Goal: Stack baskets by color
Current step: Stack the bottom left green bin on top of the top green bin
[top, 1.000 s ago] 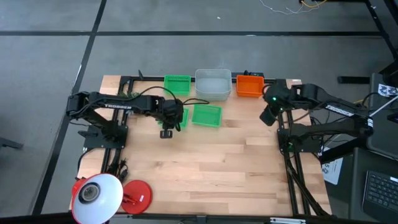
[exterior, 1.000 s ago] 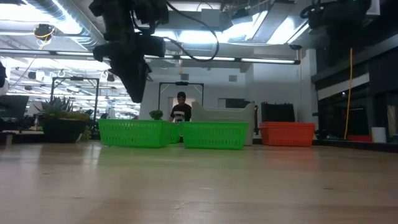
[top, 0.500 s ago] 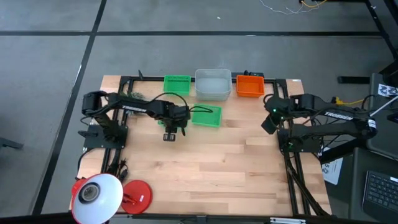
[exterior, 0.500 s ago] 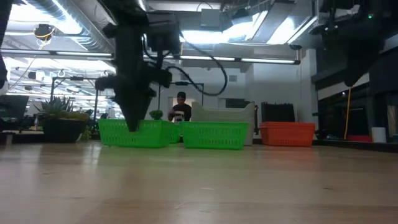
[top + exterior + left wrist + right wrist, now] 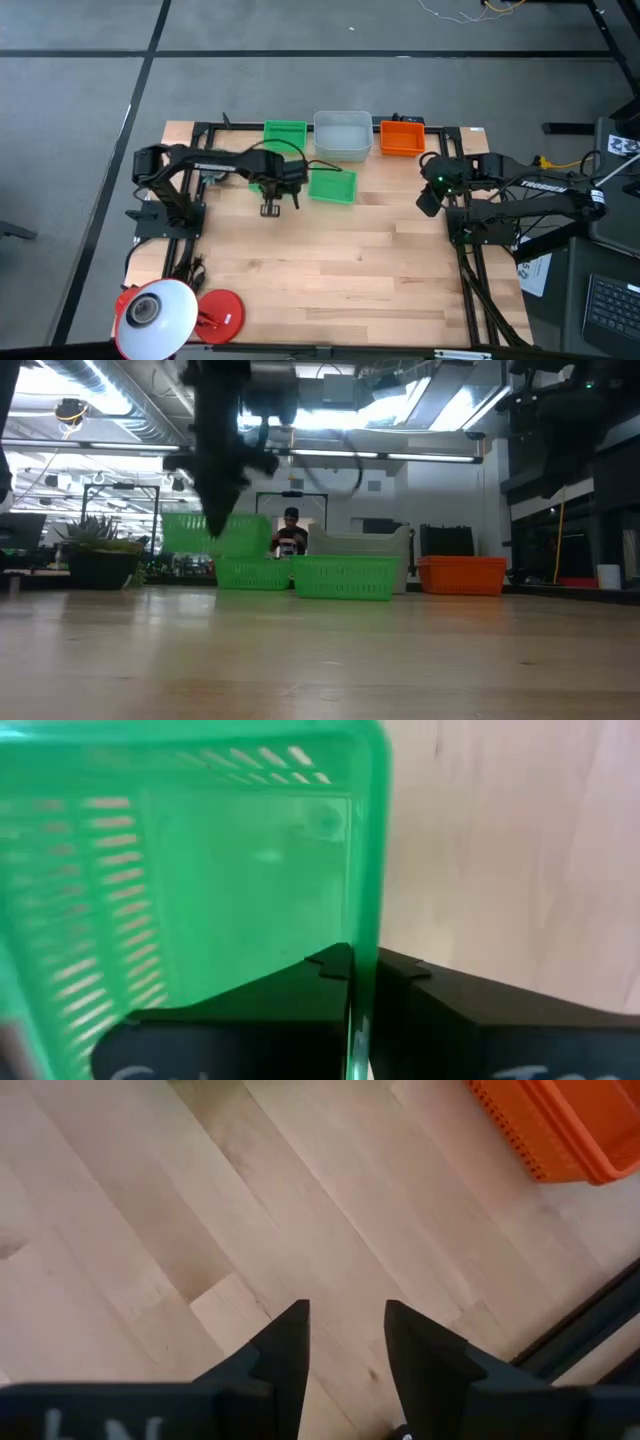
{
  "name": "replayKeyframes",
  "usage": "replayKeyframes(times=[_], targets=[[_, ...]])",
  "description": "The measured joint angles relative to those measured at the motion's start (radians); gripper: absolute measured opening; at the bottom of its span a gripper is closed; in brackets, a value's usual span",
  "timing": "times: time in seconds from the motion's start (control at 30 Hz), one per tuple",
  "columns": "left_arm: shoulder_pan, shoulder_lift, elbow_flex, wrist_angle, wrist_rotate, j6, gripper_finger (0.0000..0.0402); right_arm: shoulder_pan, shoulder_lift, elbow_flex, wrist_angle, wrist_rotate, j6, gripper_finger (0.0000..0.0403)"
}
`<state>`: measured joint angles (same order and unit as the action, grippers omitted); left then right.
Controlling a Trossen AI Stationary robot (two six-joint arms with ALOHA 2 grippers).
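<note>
My left gripper (image 5: 358, 982) is shut on a green basket (image 5: 215, 532), which is up off the table in front of the far row. A second green basket (image 5: 285, 133) stands at the far edge and a third (image 5: 332, 186) sits just right of my left gripper (image 5: 270, 196). Also in the far row are a grey-white basket (image 5: 343, 135) and an orange basket (image 5: 402, 137). My right gripper (image 5: 345, 1348) hangs open over bare wood at the right (image 5: 428, 200), short of the orange basket (image 5: 560, 1125). My left gripper has one side wall (image 5: 360, 935) of the green basket between its two fingers, one finger inside the basket and one outside. The fingers come from above, pointing down. In the low view the basket hangs about level, clear of the table.
A lamp with a red round base (image 5: 220, 312) and white head (image 5: 155, 315) stands at the near left corner. Black frame rails run along the far edge (image 5: 240, 127) and both sides. The wooden table's middle and near half (image 5: 340, 270) are bare.
My left gripper came down onto the green basket on the table, took hold of its wall and raised it, so the basket now hangs clear of the wood. My right gripper sank a little and stayed open.
</note>
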<state>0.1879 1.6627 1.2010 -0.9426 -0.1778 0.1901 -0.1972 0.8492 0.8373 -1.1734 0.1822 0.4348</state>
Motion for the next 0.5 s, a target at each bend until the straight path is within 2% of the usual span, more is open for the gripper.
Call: replayKeyframes(times=[0.1,0.2,0.33,0.5], targets=[[0.02,-0.03,0.097,-0.043,-0.109,0.097,0.0001,0.0,0.001,0.0,0.007,0.0,0.0,0.0131],[0.097,-0.032,0.164,-0.025,-0.193,0.22,0.0,0.0,0.0,0.0,0.018,0.0,0.0,0.0131],[0.251,-0.019,0.188,0.009,-0.192,0.382,0.0,0.0,0.0,0.0,0.026,0.0,-0.002,0.0131],[0.404,0.0,0.187,0.121,-0.058,0.433,0.0,0.0,0.0,0.0,0.026,0.0,-0.017,0.0131]])
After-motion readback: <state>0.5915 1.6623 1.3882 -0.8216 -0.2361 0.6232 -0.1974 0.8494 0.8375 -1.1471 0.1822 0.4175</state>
